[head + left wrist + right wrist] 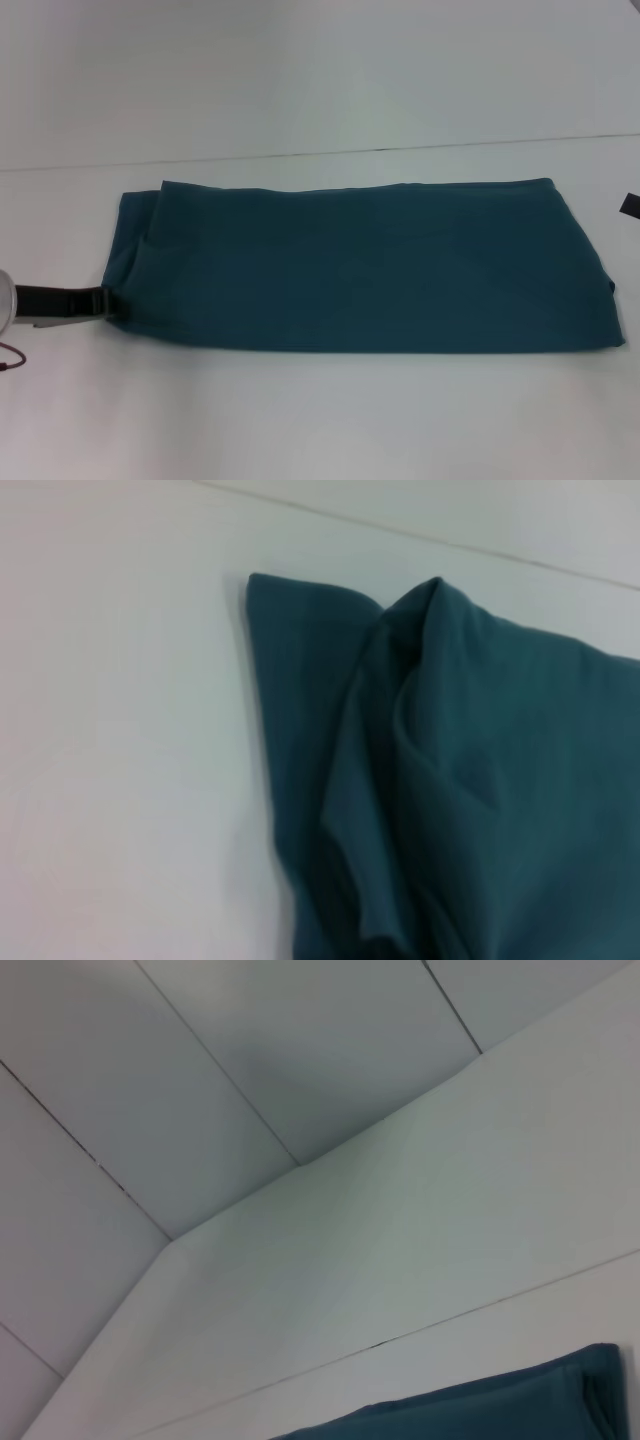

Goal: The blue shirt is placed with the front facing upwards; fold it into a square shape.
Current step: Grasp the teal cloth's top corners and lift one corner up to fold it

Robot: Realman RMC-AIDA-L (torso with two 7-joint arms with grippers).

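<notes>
A white tabletop point(300, 80) fills the head view, crossed by a thin dark seam running side to side behind the work. On it lies the blue shirt point(370, 265), folded into a long flat band that stretches across the middle of the surface, its long edges running left to right. No lettering shows on the upturned face; the cloth is plain teal throughout. The band's right end is squared off and tidy, while its left end is looser, with a soft ridge of bunched fabric near the far corner. The left wrist view shows that same end close up: several layers overlap there, one rumpled fold rising above a flatter corner that rests on the white surface. The right wrist view catches only a corner of the shirt at the frame's edge, with the seam and pale wall panels beyond it.

The left gripper point(108, 303) reaches in low from the left edge, its dark fingers meeting the shirt's left end at the near corner; they are pinched on the cloth. The right gripper point(630, 206) shows only as a small dark sliver at the right edge, apart from the shirt, its fingers out of sight.
</notes>
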